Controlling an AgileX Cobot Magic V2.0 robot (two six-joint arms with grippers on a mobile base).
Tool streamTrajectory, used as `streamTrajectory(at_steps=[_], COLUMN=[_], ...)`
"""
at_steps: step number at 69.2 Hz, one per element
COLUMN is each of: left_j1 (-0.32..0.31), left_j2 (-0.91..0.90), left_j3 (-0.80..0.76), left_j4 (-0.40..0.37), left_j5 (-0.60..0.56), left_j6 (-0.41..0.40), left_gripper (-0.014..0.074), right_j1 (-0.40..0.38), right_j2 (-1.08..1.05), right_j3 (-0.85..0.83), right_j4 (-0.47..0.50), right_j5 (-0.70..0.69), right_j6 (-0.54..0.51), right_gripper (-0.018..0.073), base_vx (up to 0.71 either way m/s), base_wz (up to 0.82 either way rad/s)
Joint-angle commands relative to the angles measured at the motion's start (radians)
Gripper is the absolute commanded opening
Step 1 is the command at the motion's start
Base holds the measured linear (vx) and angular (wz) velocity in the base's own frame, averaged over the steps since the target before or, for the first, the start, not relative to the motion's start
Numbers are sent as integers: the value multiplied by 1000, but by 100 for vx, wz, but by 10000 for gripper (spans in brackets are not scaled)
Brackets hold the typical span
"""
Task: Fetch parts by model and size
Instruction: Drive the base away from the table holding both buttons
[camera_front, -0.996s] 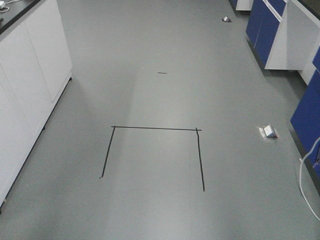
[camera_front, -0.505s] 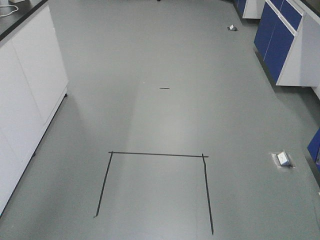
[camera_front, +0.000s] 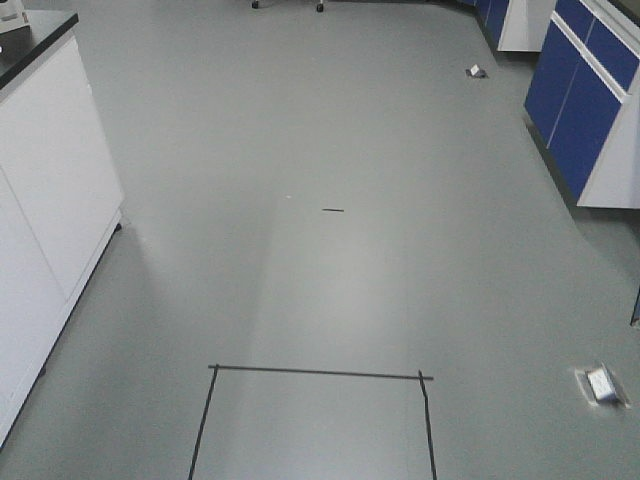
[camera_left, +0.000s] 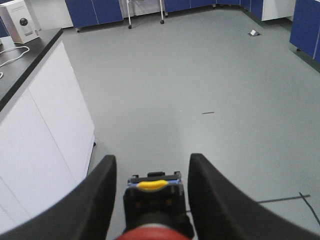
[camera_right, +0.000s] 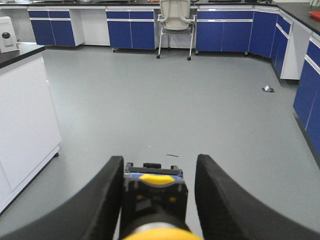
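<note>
Grey floor (camera_front: 330, 120), black tape outline (camera_front: 315, 374)

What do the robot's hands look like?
Each hand is a gripper with two fingers. On the left gripper, the fingers are plain black and smooth, wide at the bottom and curving up to rounded tips, a bit like horns. The right gripper has fingers of the same black, curved shape. No cables, stickers or markings show on them.

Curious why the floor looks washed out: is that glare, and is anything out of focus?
Front-facing view: yes, a pale glare streak runs down the grey floor. Left wrist view: the red part of the left gripper itself is blurred, too near the lens. Right wrist view: likewise the yellow part of the right gripper itself.
</note>
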Motion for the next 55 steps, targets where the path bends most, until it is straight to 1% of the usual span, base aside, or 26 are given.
streamTrajectory(at_steps=[1, 28, 55], left_j1=[-5, -5, -5], left_j2=[9, 9, 9], left_j3=[-24, -24, -24], left_j4=[13, 13, 13], left_j5=[-66, -66, -66], left_j6=[-7, -7, -7], left_gripper=[-6, -6, -6], right_j1=[-2, -2, -2], right_j2=[5, 5, 5], right_j3=[-27, -27, -27], right_j4=[-4, -4, -4], right_j5=[-77, -78, -78], right_j6=[-6, -6, -6], right_gripper=[-5, -5, -5], base_vx=[46, 49, 51], base_wz=[7, 5, -7])
